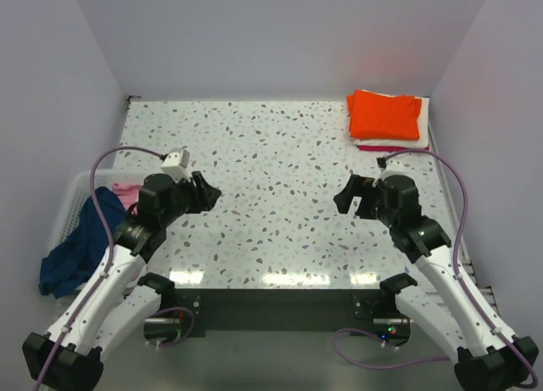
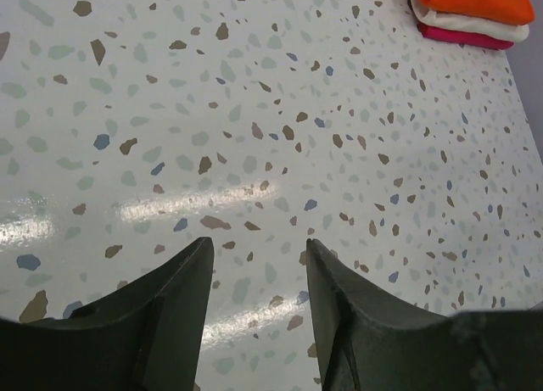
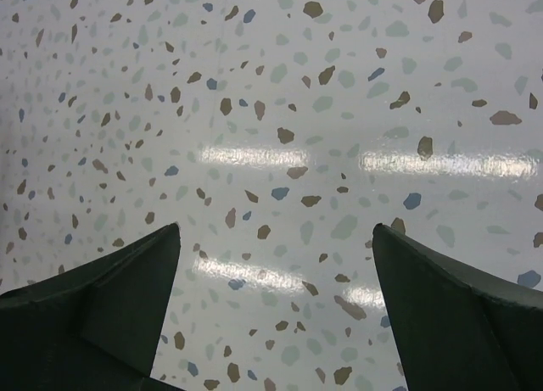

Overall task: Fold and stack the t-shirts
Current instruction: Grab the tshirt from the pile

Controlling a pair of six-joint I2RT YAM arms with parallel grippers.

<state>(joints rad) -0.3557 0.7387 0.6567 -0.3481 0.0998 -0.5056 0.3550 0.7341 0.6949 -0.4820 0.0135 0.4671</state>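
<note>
Folded stack [image 1: 384,117] sits upper right; navy shirt [image 1: 72,254] and pink shirt [image 1: 127,191] wait unfolded in basket [image 1: 78,181], left edge; both jaws spread, empty.

A white speckled table [image 1: 280,145], flecked brown, grey and blue, fills the scene. Plain pale lilac-grey walls [image 1: 280,35] close it in at the far side, left and right. Overhead light shows as bright streaks [image 1: 297,278] along its glossy near edge, above a dark front panel [image 1: 271,302]. A white slatted basket [image 1: 68,209] sits at the left edge.
</note>
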